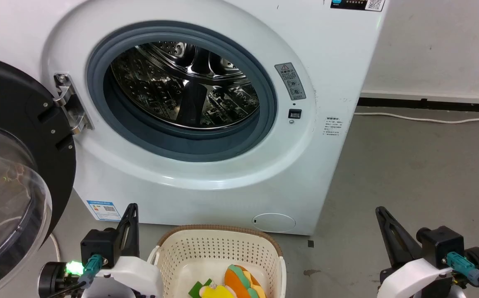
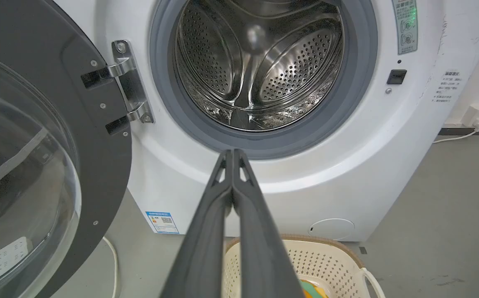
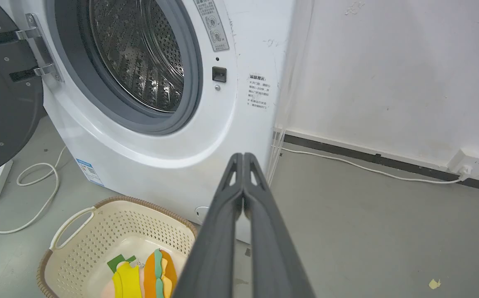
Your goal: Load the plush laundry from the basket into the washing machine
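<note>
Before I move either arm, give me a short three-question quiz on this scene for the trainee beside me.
1. True or false: the door of the washing machine stands open.
2. Where does the orange burger plush lie? A) in the drum B) in the basket C) on the floor
3. Fill in: the left fingers and the right fingers are both ____, holding nothing.
Key: 1 true; 2 B; 3 shut.
</note>
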Tool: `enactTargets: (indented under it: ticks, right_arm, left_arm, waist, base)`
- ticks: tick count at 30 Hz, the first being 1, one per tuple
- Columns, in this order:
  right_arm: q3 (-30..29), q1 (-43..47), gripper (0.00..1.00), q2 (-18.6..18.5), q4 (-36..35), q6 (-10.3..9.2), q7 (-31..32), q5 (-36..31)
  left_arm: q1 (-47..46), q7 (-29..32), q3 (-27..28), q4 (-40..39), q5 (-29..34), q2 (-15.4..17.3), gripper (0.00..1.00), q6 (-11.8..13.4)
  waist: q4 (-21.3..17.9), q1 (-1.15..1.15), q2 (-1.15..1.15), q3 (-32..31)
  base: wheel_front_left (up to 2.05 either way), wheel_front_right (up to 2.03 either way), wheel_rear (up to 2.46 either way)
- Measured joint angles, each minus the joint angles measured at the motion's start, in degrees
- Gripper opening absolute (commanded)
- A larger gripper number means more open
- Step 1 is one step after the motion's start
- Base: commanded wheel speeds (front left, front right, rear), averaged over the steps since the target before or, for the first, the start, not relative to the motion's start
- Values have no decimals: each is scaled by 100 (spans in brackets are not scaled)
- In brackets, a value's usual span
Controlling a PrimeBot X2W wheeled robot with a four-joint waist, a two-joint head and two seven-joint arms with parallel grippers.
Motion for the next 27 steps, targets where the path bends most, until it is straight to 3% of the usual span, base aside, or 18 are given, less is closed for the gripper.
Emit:
enactTargets:
  ticks: [13,14,27]
  right_arm:
    - [4,2,0,0,2,0,0,3]
    - [4,2,100,0,2,0,0,3]
    - [-21,2,100,0,-1,0,-81,67]
  left_arm:
    - [0,0,-2,1,0,0,0,1]
    - [0,0,-2,1,0,0,100,1]
    - [-1,-65,-81,-2,0,0,100,9]
  waist:
    - [0,0,0,0]
    - [0,0,0,0]
    - [-36,0,0,64]
  base:
    - [0,0,0]
    - [0,0,0]
    - [0,0,0]
